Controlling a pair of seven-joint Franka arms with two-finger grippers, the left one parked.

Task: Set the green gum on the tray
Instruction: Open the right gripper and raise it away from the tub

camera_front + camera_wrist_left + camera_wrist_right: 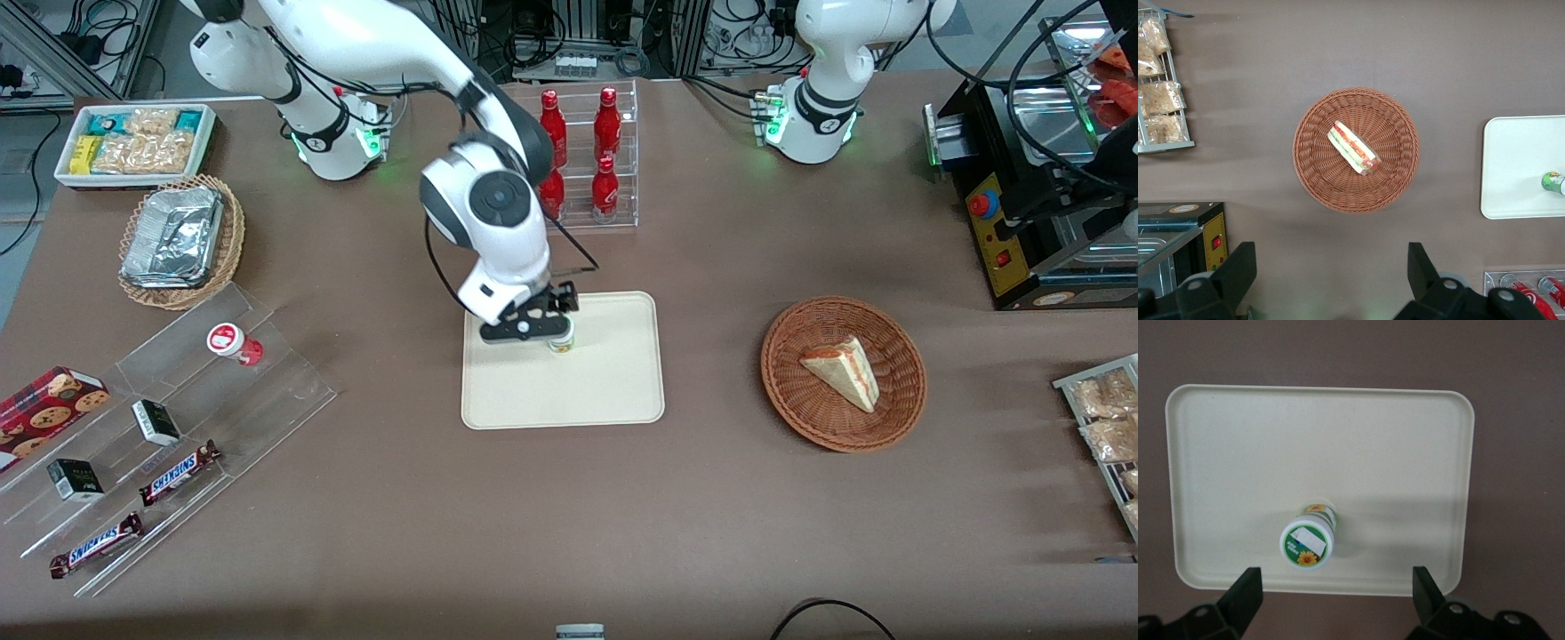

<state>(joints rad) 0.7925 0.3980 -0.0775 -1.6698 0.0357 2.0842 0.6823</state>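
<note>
The green gum (561, 343) stands upright on the cream tray (613, 382), in the part of it farther from the front camera. In the right wrist view its white, green-ringed lid (1306, 544) shows from above, near one long rim of the tray (1371, 453). My right gripper (544, 325) is high above the bottle. Its fingers are open wide and hold nothing (1337, 587); the bottle stands free between and ahead of them. The left wrist view also shows the gum (1553, 182) on the tray (1518, 167).
A red-lidded bottle (233, 342) sits on a clear acrylic stand with candy bars toward the working arm's end. A rack of red bottles (587, 156) stands just past the tray, farther from the front camera. A wicker basket with a sandwich (843, 372) lies toward the parked arm's end.
</note>
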